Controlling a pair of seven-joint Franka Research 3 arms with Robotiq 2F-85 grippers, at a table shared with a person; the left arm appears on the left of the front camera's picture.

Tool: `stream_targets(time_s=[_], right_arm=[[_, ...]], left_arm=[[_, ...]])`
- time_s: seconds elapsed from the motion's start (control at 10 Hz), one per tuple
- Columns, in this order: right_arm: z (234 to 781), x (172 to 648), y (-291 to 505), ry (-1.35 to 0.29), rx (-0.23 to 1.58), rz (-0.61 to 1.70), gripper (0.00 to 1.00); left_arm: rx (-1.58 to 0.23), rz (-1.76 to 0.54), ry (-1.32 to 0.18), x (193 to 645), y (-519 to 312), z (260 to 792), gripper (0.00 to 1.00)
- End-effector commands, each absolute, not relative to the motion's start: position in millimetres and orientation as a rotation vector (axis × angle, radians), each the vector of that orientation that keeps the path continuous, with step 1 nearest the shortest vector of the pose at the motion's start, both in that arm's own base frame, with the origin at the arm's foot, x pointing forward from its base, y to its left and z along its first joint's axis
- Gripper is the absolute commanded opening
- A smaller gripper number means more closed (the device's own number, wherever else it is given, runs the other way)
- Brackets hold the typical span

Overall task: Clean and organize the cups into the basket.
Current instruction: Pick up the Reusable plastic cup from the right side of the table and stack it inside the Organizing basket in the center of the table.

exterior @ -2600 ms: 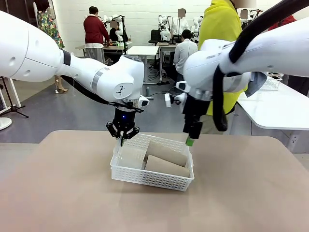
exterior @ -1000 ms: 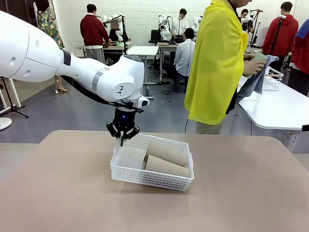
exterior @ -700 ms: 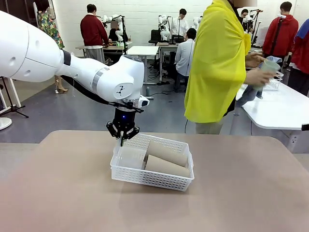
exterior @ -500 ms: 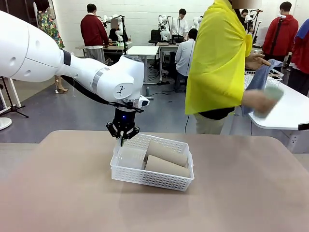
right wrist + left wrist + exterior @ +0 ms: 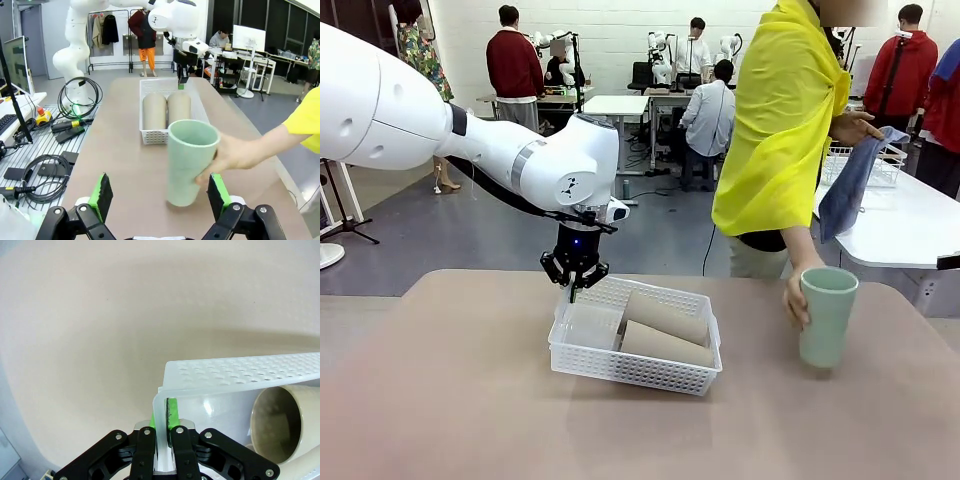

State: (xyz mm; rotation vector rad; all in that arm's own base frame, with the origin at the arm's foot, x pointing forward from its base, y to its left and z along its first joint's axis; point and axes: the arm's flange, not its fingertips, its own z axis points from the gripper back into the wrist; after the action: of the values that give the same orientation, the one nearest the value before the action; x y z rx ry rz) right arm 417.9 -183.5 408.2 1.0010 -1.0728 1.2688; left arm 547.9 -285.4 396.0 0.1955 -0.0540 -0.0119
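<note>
Pinching wall of white lattice plastic basket (image 5: 638, 373), my left gripper (image 5: 166, 413) sat clamped. Stowed: two tan-brown tapered cups (image 5: 665, 318). Outstanding: pale mint-green cup (image 5: 827, 318) in person's hand (image 5: 794, 298). My right gripper (image 5: 160, 194) gaped empty.

The left tool (image 5: 575, 283) is down at the far left corner of the white basket (image 5: 635, 368), tips right at the rim. It looks pinched shut on the plastic, though that's hard to be sure of from this angle. Two brown cups lie on their sides in the right part of the basket, one (image 5: 665, 316) behind the other (image 5: 665, 346), pressed together. Well off to the right of the basket, a pale green cup (image 5: 827, 316) stands upright on the table (image 5: 470, 400), with the person's hand (image 5: 794, 297) wrapped round its left side. The person stands at the far edge in a yellow top, other hand holding a blue-grey cloth (image 5: 845, 190).
</note>
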Motion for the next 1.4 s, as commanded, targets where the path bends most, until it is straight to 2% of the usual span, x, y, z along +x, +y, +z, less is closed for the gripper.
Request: stream_targets(time_s=[0.0, 0.6, 1.0, 1.3], right_arm=[[409, 416, -183, -1.063, 0.988, 1.271, 1.0], [408, 418, -184, -1.073, 1.001, 1.269, 1.0], [359, 470, -143, -0.962, 0.861, 1.25, 1.0], [323, 500, -112, -0.852, 0.897, 1.241, 1.0]], left_arm=[[0.191, -0.014, -0.057, 545, -283, 395, 0.0], [0.191, -0.014, -0.057, 545, -283, 395, 0.0], [0.191, -0.014, -0.057, 545, -283, 395, 0.0], [0.191, -0.014, -0.057, 545, -283, 395, 0.0]])
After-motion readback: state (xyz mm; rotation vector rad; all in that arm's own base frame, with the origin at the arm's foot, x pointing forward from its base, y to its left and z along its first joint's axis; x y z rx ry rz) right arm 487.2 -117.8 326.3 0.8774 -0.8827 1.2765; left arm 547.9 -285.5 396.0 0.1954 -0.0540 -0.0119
